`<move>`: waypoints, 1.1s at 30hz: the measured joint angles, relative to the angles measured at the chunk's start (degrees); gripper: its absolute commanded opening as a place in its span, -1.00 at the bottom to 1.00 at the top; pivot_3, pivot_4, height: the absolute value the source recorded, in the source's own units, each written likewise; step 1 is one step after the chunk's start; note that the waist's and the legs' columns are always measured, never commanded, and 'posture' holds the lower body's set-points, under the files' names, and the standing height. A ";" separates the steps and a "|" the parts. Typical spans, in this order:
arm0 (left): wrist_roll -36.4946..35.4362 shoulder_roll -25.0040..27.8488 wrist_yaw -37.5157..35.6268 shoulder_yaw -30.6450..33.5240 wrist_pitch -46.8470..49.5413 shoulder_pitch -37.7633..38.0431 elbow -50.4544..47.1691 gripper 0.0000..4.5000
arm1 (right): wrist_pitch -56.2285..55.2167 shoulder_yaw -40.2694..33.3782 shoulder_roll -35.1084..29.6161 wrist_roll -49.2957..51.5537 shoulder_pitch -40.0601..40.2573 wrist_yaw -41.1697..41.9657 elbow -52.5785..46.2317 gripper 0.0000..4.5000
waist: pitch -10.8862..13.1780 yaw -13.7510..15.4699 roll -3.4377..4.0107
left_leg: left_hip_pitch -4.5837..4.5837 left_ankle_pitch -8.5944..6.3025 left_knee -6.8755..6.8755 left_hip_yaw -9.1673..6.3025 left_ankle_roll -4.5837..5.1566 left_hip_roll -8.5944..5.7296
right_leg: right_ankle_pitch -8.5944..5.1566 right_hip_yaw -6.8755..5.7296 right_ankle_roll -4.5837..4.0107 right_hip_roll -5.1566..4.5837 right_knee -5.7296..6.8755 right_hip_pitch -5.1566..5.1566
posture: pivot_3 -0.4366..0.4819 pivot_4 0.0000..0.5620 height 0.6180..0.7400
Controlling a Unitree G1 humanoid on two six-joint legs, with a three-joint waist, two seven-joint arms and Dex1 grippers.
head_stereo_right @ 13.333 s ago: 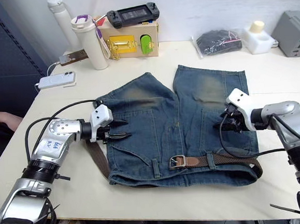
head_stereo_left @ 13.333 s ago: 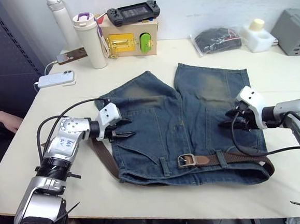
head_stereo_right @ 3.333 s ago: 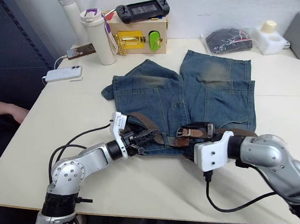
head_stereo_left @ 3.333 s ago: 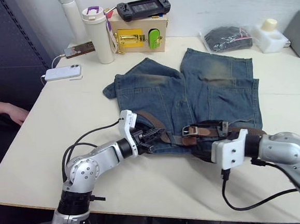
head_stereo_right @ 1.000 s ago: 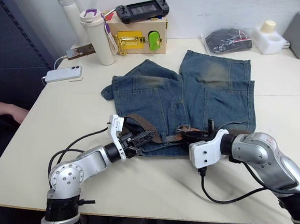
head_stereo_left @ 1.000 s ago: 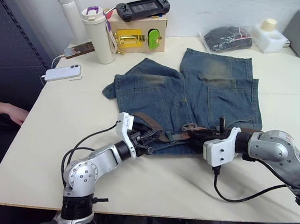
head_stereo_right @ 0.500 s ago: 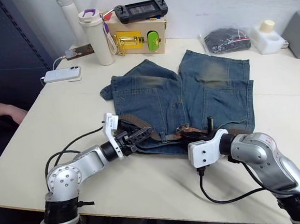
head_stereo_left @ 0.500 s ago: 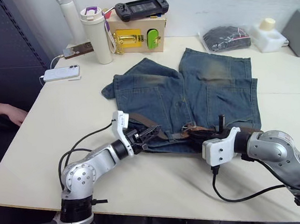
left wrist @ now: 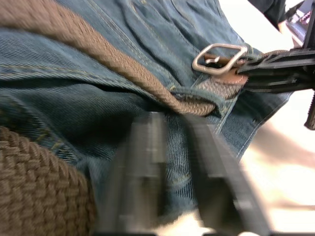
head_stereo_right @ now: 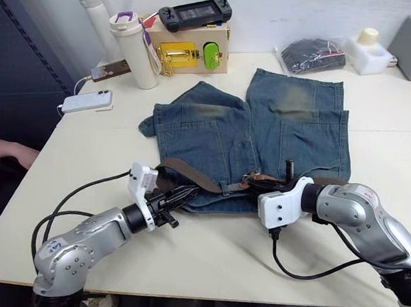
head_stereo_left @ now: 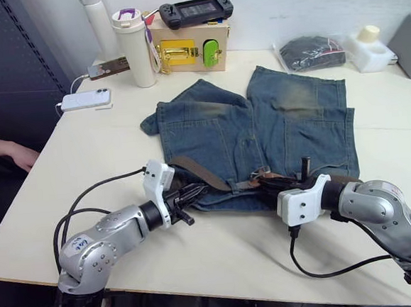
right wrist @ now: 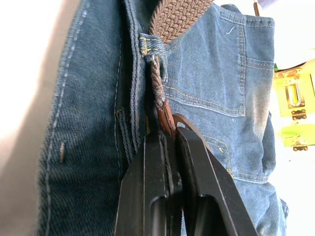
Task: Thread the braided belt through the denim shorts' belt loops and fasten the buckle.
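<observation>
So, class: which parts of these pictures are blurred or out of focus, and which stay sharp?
Left wrist view: the left gripper's fingers are smeared, while the buckle and braided belt stay fairly sharp. Right wrist view: the denim shorts and stitching are crisp, the pale far edge washed out. Left eye view: evenly lit, soft shadows on the table.

Tumbler (head_stereo_left: 132, 40), latch box (head_stereo_left: 188, 48), game controller (head_stereo_left: 196, 10), phone (head_stereo_left: 85, 100)

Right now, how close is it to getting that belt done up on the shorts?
Partly done. The braided belt already runs through a belt loop on the denim shorts. The right gripper pinches the belt's leather end. The buckle lies open, not fastened yet.
</observation>
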 measured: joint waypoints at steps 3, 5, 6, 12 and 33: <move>7.70 4.62 -1.93 -7.69 -2.78 0.40 -2.01 -0.99 | 0.72 -0.75 -0.05 0.98 0.57 0.17 -0.65 -1.00 | -0.01 -0.02 0.03 | 0.00 0.00 -0.01 0.03 0.00 0.00 | 0.00 0.01 0.00 -0.02 -0.01 0.00 | -0.05 -0.47 -0.56; 11.90 6.88 -3.51 -10.95 -5.40 0.78 -3.12 -0.99 | 2.17 -2.19 -0.23 2.56 0.83 0.83 -1.95 -1.00 | -0.02 0.03 0.05 | 0.00 0.00 -0.01 0.04 0.00 0.00 | 0.00 0.00 -0.01 -0.02 -0.01 0.00 | -0.05 -0.47 -0.56; 13.68 8.34 -4.51 -12.21 -6.48 0.93 -3.80 -0.99 | 3.00 -3.12 -0.80 3.61 0.83 1.33 -2.68 -1.00 | -0.05 0.04 0.10 | 0.00 0.00 -0.01 0.05 0.00 0.00 | 0.00 0.00 -0.01 -0.02 -0.01 0.00 | -0.05 -0.47 -0.56; 19.81 10.03 -7.77 -14.45 -10.97 2.04 -3.55 -0.99 | 7.02 -8.74 -3.10 9.75 1.23 4.40 -5.90 -1.00 | -0.11 0.09 0.20 | 0.00 -0.02 -0.02 0.04 0.02 0.00 | -0.01 0.00 -0.02 -0.03 -0.06 0.02 | -0.05 -0.47 -0.56; 24.79 7.90 -11.88 -14.46 -14.25 3.07 -2.27 -0.99 | 6.09 -15.43 -8.55 12.48 -3.73 5.52 2.46 -1.00 | -0.17 0.19 0.34 | 0.00 -0.01 0.00 0.05 0.05 0.00 | -0.01 -0.03 -0.02 -0.04 -0.15 0.08 | -0.05 -0.47 -0.56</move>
